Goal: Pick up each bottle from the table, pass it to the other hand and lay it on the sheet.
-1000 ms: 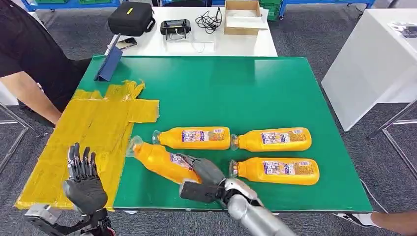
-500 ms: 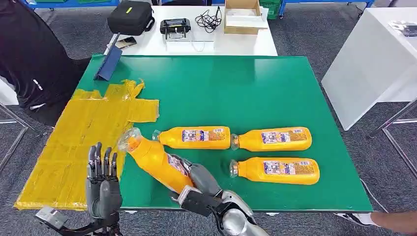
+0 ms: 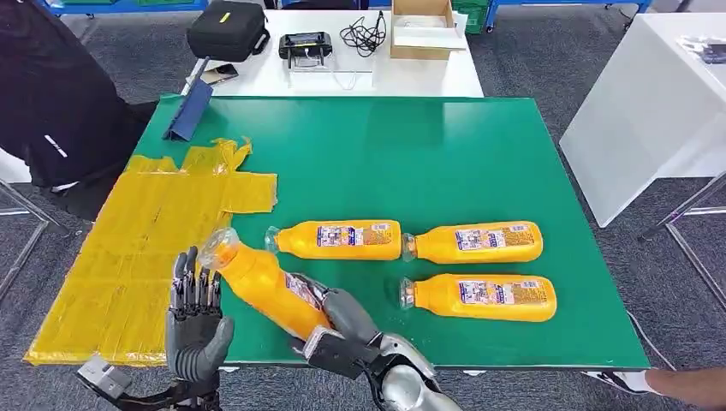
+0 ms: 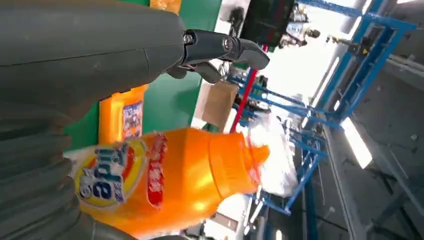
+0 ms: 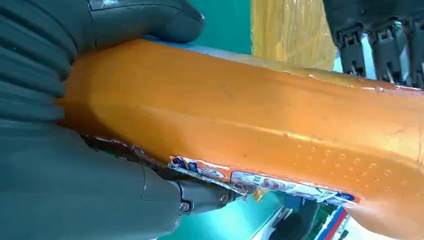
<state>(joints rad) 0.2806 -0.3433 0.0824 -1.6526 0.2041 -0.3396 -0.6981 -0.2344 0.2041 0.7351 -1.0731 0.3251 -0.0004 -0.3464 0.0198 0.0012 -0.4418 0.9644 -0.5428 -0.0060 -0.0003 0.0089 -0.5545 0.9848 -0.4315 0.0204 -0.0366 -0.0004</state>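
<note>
Orange bottle (image 3: 267, 286) is gripped at its lower body by the right hand (image 3: 342, 330), tilted, cap end up-left above the table (image 3: 428, 163) edge. Left hand (image 3: 197, 325) is held open, fingers (image 3: 195, 287) spread, just beside the cap, near the yellow sheet (image 3: 145, 248).

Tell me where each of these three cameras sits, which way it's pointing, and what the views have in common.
Head view: high on the body, looking down at the green table; both arms enter from below.
Left wrist view: behind the left robot hand, facing the held bottle.
Right wrist view: behind the right robot hand, which grips that bottle.
Shared: the held bottle, right robot hand and left robot hand.
</note>
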